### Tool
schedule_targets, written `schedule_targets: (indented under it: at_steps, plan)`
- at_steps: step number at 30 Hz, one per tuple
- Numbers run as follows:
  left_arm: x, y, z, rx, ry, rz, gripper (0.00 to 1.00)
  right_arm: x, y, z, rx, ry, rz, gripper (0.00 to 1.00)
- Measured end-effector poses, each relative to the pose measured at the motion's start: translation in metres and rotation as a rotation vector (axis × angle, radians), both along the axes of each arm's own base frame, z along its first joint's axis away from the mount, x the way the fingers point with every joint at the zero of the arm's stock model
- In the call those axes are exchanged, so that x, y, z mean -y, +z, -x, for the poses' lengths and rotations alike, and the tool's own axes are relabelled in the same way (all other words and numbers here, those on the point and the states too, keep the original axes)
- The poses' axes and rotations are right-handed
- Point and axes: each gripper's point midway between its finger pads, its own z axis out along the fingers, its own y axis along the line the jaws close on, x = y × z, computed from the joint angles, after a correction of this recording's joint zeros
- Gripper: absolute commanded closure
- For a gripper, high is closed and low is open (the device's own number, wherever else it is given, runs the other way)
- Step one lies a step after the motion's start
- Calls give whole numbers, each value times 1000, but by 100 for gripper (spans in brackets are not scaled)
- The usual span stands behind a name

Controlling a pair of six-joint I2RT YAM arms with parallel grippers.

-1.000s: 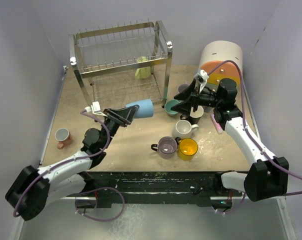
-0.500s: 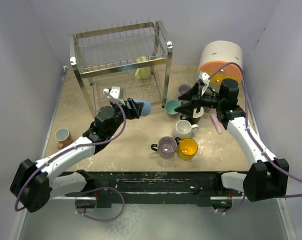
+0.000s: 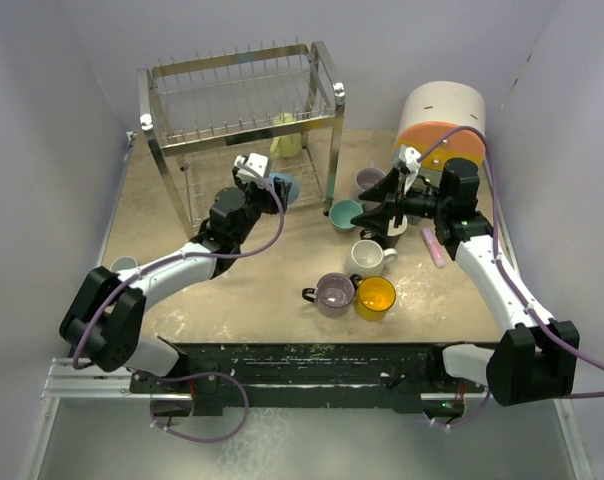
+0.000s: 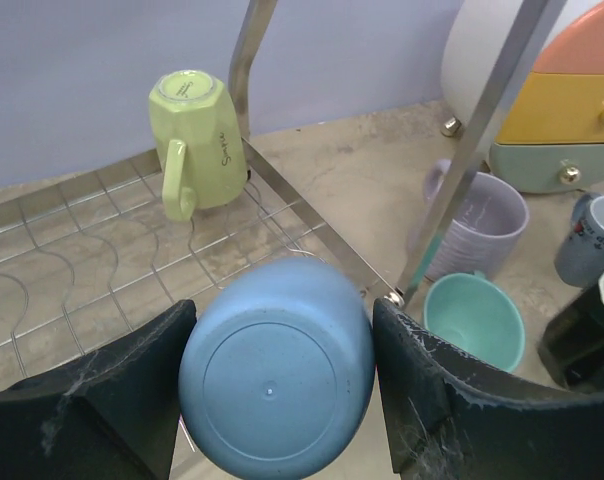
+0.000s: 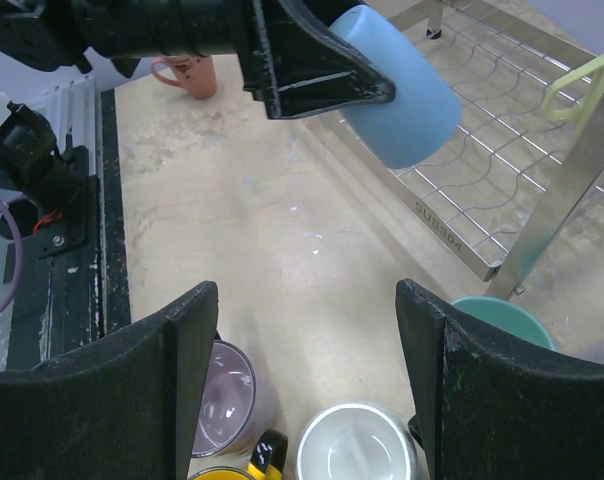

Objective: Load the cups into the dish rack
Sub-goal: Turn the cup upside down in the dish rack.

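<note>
Left jaws grip a smooth pale-blue cup (image 4: pixel 277 370), rim outward, handle apparently hidden; right jaws wide

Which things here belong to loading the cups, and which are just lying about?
Job: dish rack, blue cup, green mug, teal cup, lilac mug, white mug, yellow mug, pink mug.
Lying about: round drawer unit, pink bar.
</note>
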Motion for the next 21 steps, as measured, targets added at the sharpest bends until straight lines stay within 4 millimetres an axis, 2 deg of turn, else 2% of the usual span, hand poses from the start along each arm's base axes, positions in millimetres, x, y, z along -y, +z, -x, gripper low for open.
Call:
schedule_targets:
  at_steps: [21]
  plan:
    - [1, -34, -91, 112, 35, -87, 100, 3, -1, -6, 27, -24, 17, 26]
